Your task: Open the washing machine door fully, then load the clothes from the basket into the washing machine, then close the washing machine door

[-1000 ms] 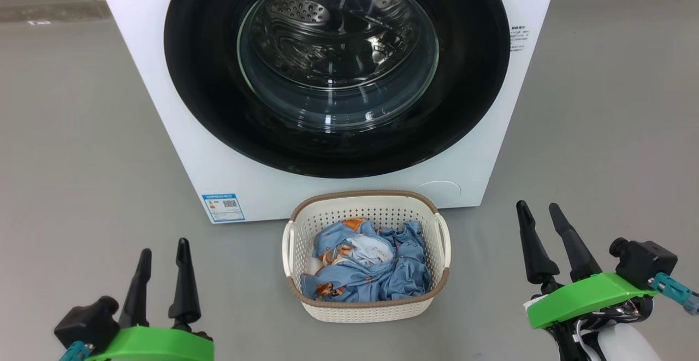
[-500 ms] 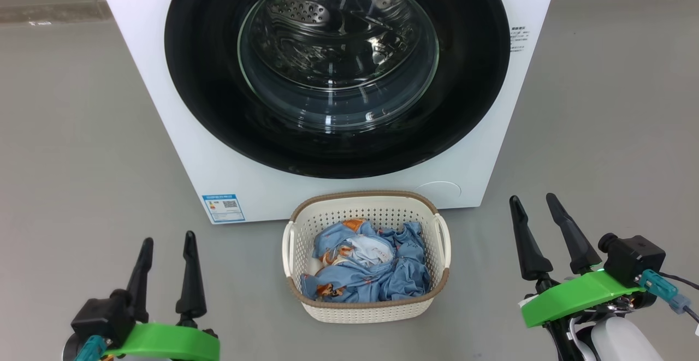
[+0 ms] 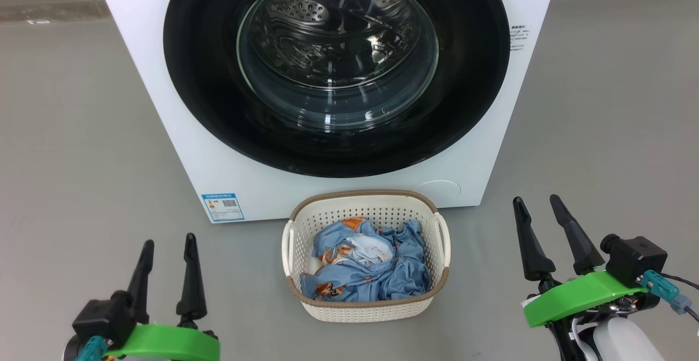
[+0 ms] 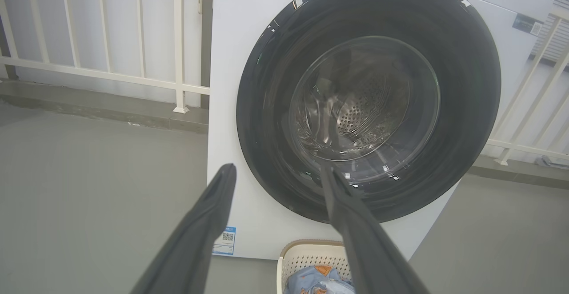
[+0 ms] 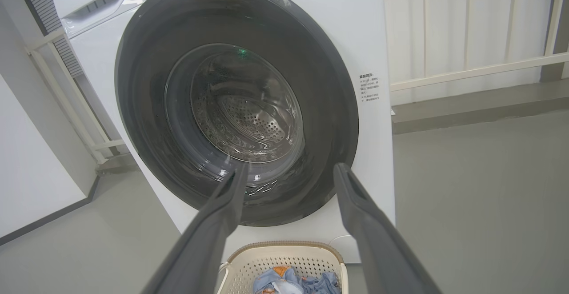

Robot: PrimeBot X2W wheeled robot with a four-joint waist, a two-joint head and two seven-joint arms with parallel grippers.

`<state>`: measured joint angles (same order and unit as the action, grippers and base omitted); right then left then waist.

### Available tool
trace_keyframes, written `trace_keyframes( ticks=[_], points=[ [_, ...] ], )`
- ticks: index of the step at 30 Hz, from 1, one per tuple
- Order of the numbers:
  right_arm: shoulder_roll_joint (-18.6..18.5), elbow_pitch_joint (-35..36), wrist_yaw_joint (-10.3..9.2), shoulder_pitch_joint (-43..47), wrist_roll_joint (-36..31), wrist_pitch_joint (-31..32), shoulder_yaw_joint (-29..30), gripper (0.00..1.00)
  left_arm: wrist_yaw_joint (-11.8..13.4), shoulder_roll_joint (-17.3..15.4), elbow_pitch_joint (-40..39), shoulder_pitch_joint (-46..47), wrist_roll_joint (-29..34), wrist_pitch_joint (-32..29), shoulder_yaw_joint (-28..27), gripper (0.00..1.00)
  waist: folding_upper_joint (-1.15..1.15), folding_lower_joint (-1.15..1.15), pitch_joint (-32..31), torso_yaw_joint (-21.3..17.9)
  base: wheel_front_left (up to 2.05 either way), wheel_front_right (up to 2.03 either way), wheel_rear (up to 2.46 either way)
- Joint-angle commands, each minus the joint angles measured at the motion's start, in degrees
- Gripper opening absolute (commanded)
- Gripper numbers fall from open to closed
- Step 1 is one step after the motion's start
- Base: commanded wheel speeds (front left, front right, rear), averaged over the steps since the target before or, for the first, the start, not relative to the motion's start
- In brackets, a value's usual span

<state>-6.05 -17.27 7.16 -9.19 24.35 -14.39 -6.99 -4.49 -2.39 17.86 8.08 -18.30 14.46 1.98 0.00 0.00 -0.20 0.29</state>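
Ok, washing machine door (image 3: 337, 49) closed; clothes (image 3: 366, 273) in basket (image 3: 360, 309); left gripper (image 3: 169, 241) & right gripper (image 3: 535, 199) both released, empty.

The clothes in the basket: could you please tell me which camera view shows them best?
The head view: it looks down on the clothes, showing the whole heap inside the basket. Each wrist view catches just a cropped strip of them at its bottom edge.
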Motion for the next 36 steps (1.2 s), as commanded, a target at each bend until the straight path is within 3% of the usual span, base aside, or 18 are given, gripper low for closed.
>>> trace_keyframes(
  ticks=[1, 36],
  points=[
    [-0.22, 1.2, 0.33, -2.72, -0.8, -0.61, -0.86, 1.0, -0.01, -0.64, -0.99, 2.68, 0.48, 0.53, -1.67, 1.0, 0.0, 0.0, -0.01, 0.02, 0.0, 0.0, 0.0],
    [0.51, -0.18, 0.33, -3.04, -1.84, -0.61, 0.25, 1.0, 0.03, -0.57, -0.26, 2.81, 0.91, 0.54, -2.51, 1.0, 0.0, 0.0, -0.09, 0.07, 0.0, 0.0, 0.0]
  ],
)
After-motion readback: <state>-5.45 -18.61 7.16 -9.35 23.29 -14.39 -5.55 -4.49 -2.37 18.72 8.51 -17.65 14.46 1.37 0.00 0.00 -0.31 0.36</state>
